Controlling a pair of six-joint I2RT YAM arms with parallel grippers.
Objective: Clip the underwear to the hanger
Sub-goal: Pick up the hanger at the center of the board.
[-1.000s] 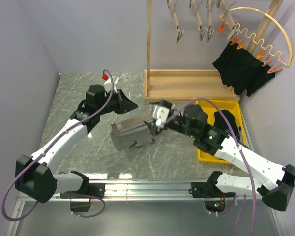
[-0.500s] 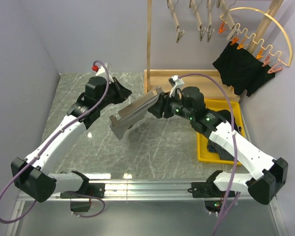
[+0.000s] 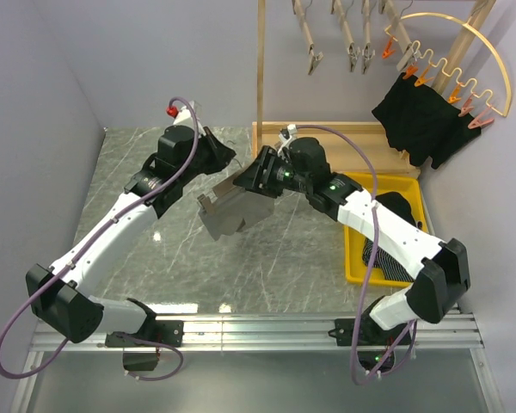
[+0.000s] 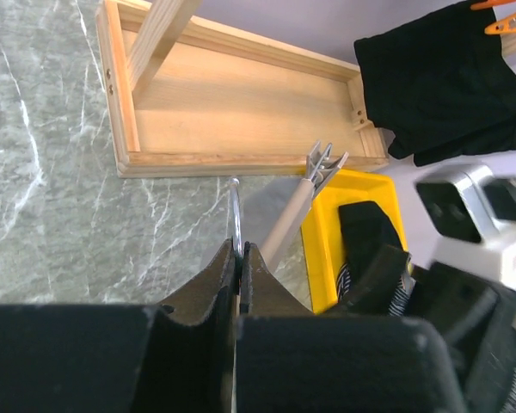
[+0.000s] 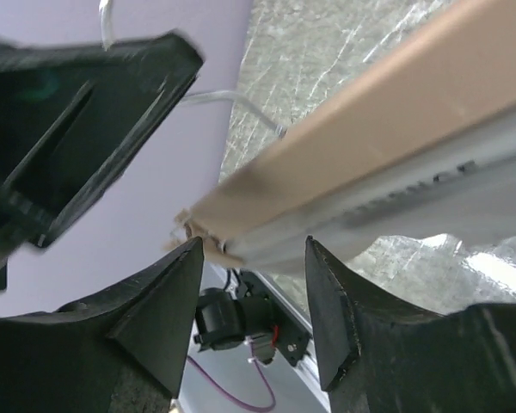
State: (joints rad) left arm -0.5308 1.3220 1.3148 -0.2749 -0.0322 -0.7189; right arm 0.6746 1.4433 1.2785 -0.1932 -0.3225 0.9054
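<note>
A wooden clip hanger (image 3: 228,188) hangs tilted above the table, with the grey underwear (image 3: 232,213) draped below its bar. My left gripper (image 3: 222,159) is shut on the hanger's wire hook (image 4: 234,206), and the bar (image 4: 292,215) slants away past the jaws. My right gripper (image 3: 256,176) is at the hanger's right end. In the right wrist view its jaws (image 5: 252,245) stand apart. The wooden bar (image 5: 370,112) and the pale waistband (image 5: 396,189) cross just beyond the fingertips. Whether the tips touch them is unclear.
The wooden rack base (image 3: 327,151) and its post (image 3: 261,69) stand just behind both grippers. Spare clip hangers (image 3: 312,39) and a black garment (image 3: 421,120) on a curved hanger hang above. A yellow tray (image 3: 353,249) of clothes sits at the right.
The hanger and underwear have risen off the table and moved towards the rack. My right gripper came down and left to the hanger's end with narrower jaws. The left gripper moved back slightly.
</note>
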